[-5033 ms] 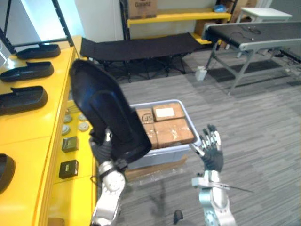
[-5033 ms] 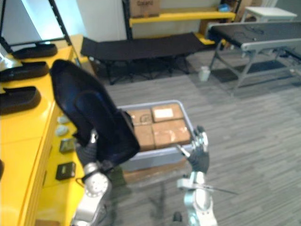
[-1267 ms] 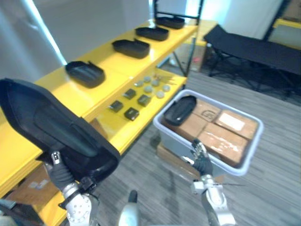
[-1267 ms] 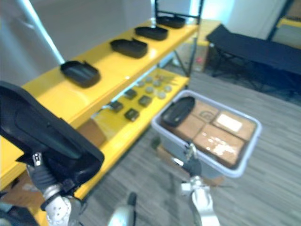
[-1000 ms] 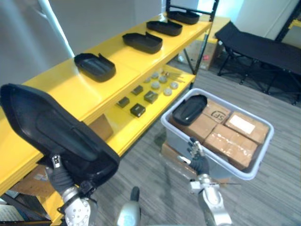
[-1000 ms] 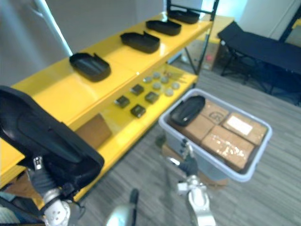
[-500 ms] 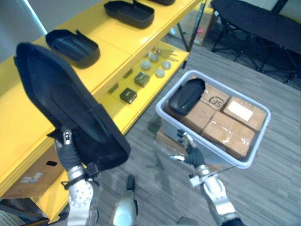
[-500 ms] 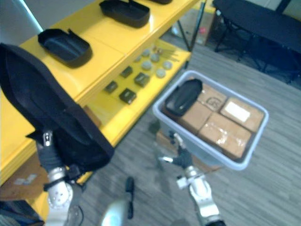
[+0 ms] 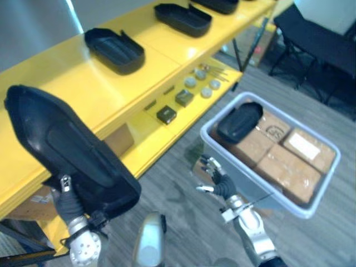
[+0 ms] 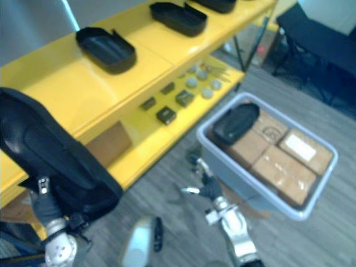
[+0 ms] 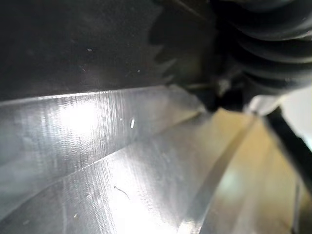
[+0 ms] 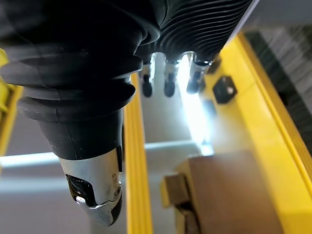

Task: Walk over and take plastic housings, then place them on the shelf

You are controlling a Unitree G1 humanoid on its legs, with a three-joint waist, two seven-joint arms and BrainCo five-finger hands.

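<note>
While the thumb of the left hand [image 9: 69,204] presses on the lower front of a large black plastic housing [image 9: 67,156], the rest of its fingers are hidden behind the piece. The grip looks closed around the lower edge, and the housing stands upright and tilted above the wrist. In the left wrist view the dark part sits right against the hand's ribbed cover. The right hand [image 9: 216,182] hangs low over the floor with its fingers spread and loose, holding nothing.

Just beyond the carried piece runs the yellow shelf [image 9: 72,94]. Its top board already bears one housing [image 9: 114,50] and a second housing [image 9: 183,19] further along, with bare yellow between the nearer one and the robot. Small parts [image 9: 167,115] lie on the lower board.

To the right stands a grey bin [image 9: 267,194] with cardboard boxes [image 9: 289,172] and one more housing in the bin [image 9: 239,122].

Judging by this, the pickup is done, the walk is still under way, the set-down is not yet made, and another trip remains.
</note>
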